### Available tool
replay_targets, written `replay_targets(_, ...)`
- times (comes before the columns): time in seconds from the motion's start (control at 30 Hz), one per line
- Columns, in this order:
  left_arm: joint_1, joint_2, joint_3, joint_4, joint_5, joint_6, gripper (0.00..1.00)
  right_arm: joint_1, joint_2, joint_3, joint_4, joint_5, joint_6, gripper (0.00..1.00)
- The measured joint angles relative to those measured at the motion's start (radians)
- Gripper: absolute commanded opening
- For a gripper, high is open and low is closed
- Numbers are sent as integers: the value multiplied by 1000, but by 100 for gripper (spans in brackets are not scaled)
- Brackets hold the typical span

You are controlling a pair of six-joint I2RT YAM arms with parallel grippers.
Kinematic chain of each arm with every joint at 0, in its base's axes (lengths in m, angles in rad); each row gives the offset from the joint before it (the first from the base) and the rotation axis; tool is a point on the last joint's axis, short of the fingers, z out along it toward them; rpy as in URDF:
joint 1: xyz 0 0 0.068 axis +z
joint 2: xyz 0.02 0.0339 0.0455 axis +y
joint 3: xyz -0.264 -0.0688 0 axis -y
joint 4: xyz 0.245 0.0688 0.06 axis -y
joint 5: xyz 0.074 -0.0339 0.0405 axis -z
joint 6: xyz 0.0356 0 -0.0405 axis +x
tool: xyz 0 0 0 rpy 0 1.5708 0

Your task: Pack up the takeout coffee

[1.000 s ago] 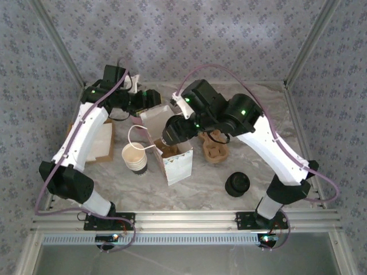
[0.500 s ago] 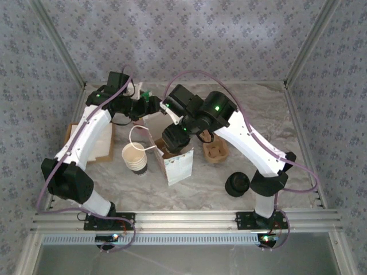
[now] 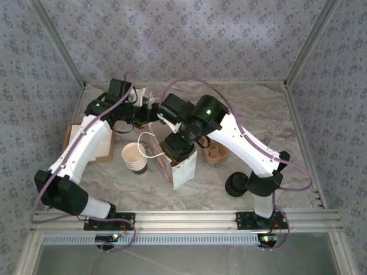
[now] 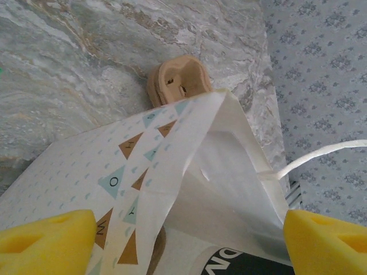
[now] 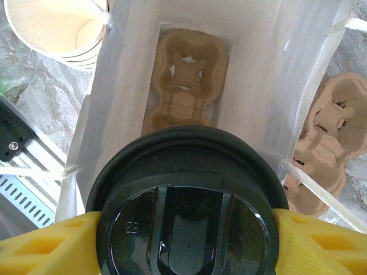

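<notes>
Clamping the takeout coffee (image 5: 186, 172) by its black lid between the yellow fingers of the right gripper (image 5: 186, 240), poised at the open mouth of the paper bag (image 5: 258, 74) straight above the cardboard carrier (image 5: 183, 80) on its floor, with the left gripper (image 4: 189, 240) spread wide astride the bag's rim, grasping nothing.

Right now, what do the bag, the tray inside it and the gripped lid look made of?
The bag: thin matte paper, creased, light showing through. The tray: moulded pulp fibre, probably; dull tan, soft-edged cutouts. The lid: black plastic, glossy, with sharp reflections.
</notes>
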Motion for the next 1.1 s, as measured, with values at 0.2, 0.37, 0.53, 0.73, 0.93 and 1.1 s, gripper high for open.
replay_targets(0.2, -28, -22, -58, 29, -7, -22, 86, 0, -4, -43, -1, 2, 0, 71)
replay_targets(0.37, -18, -43, -69, 28, -35, -26, 87, 0, -4, -46, 0, -2, 0, 71)
replay_targets(0.53, 30, -82, -69, 19, -57, -25, 89, 0, -4, -48, -1, -11, 0, 72)
replay_targets(0.73, 81, -164, -69, 2, -90, -26, 92, -16, -4, -67, 0, -35, 0, 72)
replay_targets(0.93, 80, -264, -69, -10, -140, -31, 92, -35, 1, -67, 0, -55, 0, 72)
replay_targets(1.1, 80, -383, -89, -10, -175, -42, 99, -43, 21, -67, 0, -69, 0, 72)
